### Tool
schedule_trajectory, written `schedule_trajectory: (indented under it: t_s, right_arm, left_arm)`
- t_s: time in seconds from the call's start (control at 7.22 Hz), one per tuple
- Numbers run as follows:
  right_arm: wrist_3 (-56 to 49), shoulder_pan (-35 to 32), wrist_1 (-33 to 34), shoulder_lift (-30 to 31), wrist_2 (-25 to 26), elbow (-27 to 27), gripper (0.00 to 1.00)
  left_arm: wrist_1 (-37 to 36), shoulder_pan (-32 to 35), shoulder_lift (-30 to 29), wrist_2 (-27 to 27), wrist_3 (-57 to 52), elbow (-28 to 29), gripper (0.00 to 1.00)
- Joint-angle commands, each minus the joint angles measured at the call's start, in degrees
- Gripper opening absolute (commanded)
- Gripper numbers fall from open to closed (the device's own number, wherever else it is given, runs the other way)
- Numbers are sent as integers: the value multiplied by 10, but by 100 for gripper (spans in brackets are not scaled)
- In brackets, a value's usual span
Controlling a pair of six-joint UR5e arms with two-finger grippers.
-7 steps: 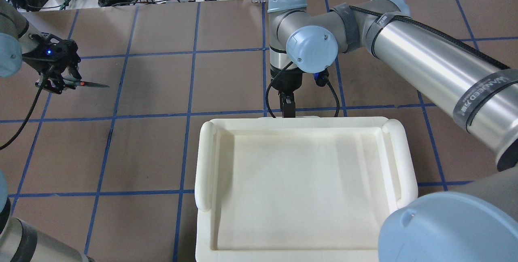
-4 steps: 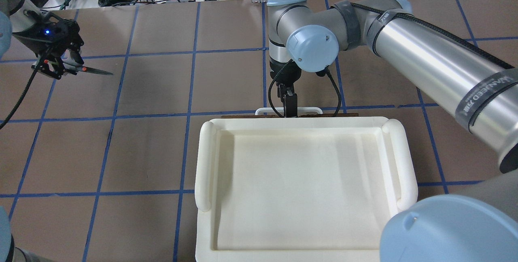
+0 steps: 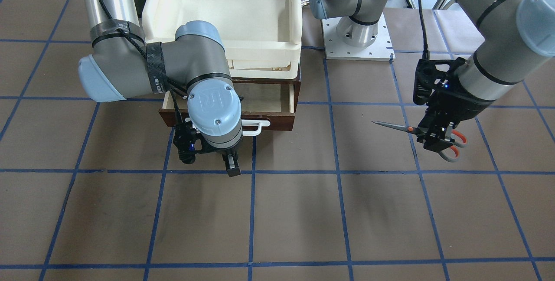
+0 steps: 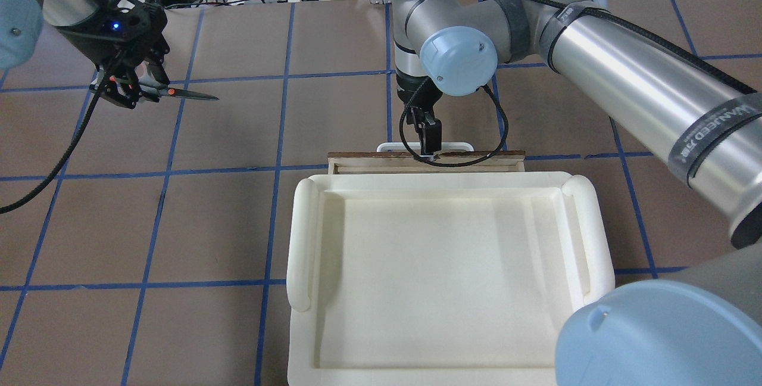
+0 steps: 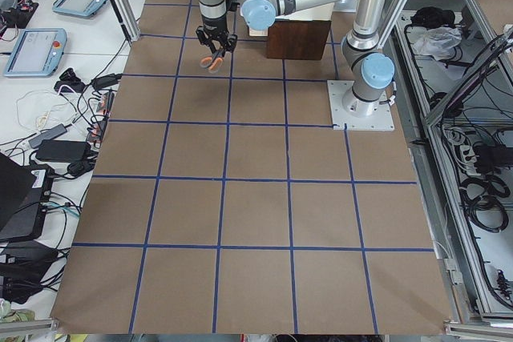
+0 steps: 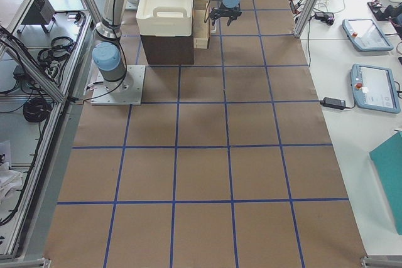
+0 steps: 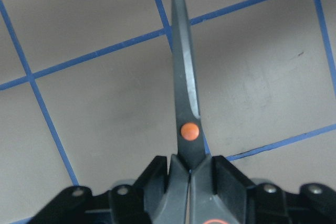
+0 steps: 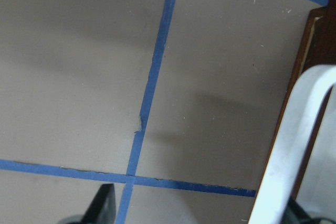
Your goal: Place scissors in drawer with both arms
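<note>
Overhead exterior shows the drawer (image 4: 357,163) partly out, the right gripper (image 4: 429,142) with jaws wide around its white handle (image 4: 461,146). The left gripper (image 4: 134,88) clamps the scissors (image 4: 189,95) above the desk (image 4: 238,225), well aside of the drawer. Carrying them over and dropping them in look to be what is left.

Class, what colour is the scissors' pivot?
Orange. The pivot of the scissors shows best in the left wrist-mounted view.

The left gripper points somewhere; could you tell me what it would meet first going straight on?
Most likely the bare table, as far as depth shows: the left gripper, holding the scissors, points steeply down with nothing beneath it.
</note>
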State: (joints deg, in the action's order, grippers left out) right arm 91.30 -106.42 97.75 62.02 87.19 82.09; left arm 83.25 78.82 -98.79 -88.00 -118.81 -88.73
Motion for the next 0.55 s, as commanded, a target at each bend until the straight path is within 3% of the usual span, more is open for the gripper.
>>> schedule_trajectory:
  t_s: [0.0,0.42]
  right_arm:
    - [-24,3,8,-7,1,-10,100]
    - [-32,4,8,-29,0,-43,100]
  left_arm:
    - [11,20,2,2,17,-2,0]
    - [11,19,6,-4,20,-1,0]
